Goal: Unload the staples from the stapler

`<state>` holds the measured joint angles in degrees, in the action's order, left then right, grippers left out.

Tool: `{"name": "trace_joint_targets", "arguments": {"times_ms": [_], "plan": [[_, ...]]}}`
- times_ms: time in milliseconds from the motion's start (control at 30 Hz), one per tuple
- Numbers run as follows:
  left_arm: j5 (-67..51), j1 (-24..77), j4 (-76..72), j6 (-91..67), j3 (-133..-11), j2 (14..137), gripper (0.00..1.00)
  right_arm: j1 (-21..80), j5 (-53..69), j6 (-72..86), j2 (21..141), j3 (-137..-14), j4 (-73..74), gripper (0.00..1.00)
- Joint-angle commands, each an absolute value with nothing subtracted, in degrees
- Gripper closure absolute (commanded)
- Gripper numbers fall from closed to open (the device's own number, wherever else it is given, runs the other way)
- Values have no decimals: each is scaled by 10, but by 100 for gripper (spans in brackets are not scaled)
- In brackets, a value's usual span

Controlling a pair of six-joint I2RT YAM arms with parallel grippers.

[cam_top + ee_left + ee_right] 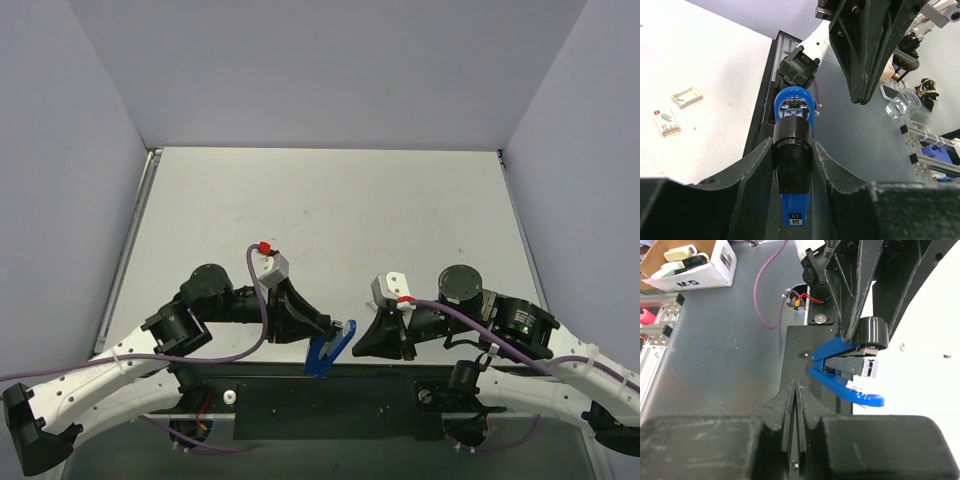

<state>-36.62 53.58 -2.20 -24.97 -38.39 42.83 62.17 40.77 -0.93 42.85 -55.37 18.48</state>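
At the near edge of the pale grey table (330,210), just above the black mounting plate (330,408), the left gripper (338,332) is clamped on the small narrow blue stapler with a black end (327,354). The right gripper (360,346) sits just beside it, apart from the stapler, with its fingers pressed flat together on nothing.

From above, the stapler is only a blue sliver between the two claws. The right wrist view shows it gaping. The blue top arm and black cap are pinched by the left fingers, a grey metal magazine lies under them, and the blue base hangs open below.

The left wrist view alone shows the stapler end-on, its black end squeezed between both pads. Farther off on the table it also shows a small open cardboard tray (686,97) and a small white packet (666,122) with a red mark, its print too small to read.

A white label on the stapler's blue tip carries dark characters I cannot read. In the right wrist view, a white-sided cardboard box (695,267) beyond the table reads "M&G".
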Motion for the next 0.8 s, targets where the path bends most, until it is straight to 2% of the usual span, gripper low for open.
{"name": "trace_joint_targets", "arguments": {"times_ms": [0, 500, 767], "plan": [[-354, 539, -54, -245, -430, 410, 100, 619, 391, 23, 406, -527, 156, 100], [-367, 543, -81, -265, -432, 410, 100, 617, 365, 4, 481, -527, 145, 100], [-356, 543, -38, -248, -446, 387, 100, 617, 378, 4, 472, -533, 169, 100]]}}
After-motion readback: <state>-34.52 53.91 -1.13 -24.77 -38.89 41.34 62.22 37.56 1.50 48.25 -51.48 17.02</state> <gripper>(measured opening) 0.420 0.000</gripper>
